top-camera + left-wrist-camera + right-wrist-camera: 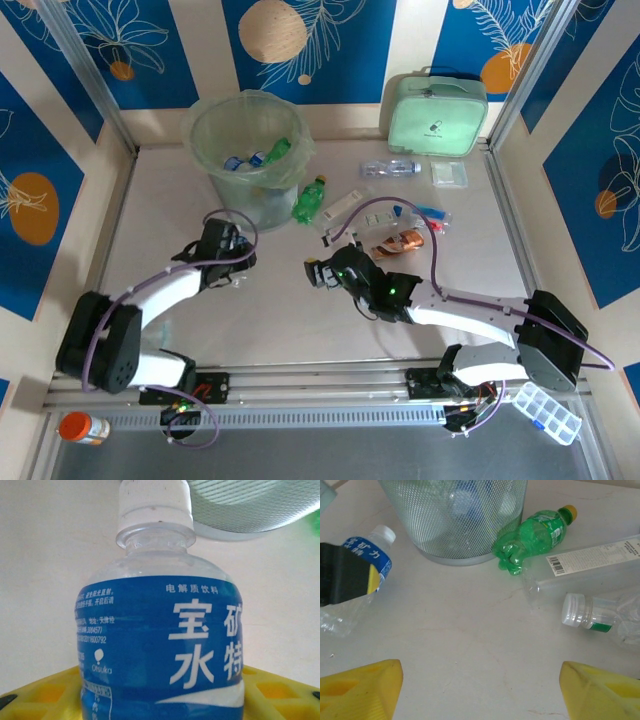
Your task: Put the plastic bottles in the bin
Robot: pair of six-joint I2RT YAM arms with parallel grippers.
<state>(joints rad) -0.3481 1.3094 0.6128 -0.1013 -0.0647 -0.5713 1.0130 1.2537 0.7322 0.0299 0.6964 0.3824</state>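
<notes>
Several bottles already in bin; blue-labelled bottle between left gripper jaws, clamping unclear; right gripper jaws apart, empty; green bottle ahead, outstanding.

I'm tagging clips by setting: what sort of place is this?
Probably a robot test booth, not a home: two arms bolted to a table edge, blue patterned wall panels, bottles laid out near a bin.

**Blue leaf-print walls around a pale table**

We see wall panels in deep blue with white leaves and orange and cream discs, split by cream strips. Metal posts frame the pale, evenly lit tabletop, and a grey rail runs along its near edge.
</notes>
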